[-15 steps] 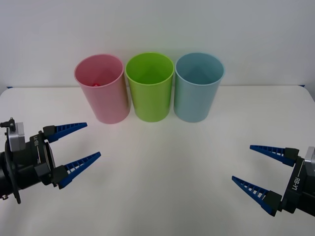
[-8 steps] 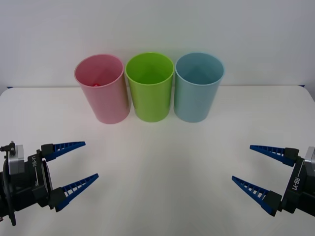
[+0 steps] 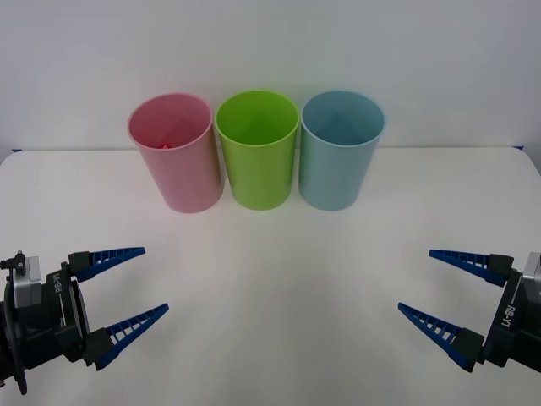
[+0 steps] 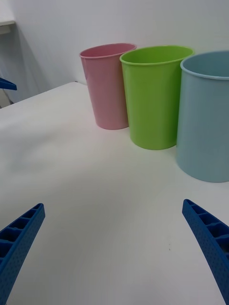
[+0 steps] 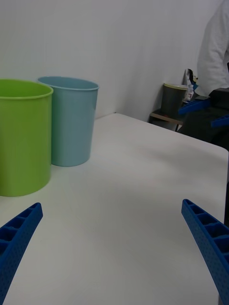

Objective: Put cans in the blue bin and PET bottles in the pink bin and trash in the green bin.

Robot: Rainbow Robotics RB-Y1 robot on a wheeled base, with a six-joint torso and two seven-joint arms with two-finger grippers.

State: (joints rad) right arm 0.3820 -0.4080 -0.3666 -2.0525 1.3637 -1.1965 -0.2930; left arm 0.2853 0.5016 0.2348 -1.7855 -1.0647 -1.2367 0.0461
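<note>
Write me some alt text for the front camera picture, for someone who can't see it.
Three tapered plastic cup-shaped bins stand in a row at the back of a white table: the pink bin on the left, the lime-green bin in the middle, the light blue bin on the right. The left claw and right claw hover open and empty over the table's near corners.

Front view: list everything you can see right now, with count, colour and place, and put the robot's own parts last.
pink bin: one, pink, left end of the row at the table's far side; a small red thing shows inside, too little of it visible to identify.
green bin: one, lime green, middle of the row.
blue bin: one, light blue, right end of the row.
table: one, white, under the bins.
left end effector: one, blue ribbed fingers, open, near left of the table, holding nothing.
right end effector: one, blue ribbed fingers, open, near right, holding nothing.
</note>
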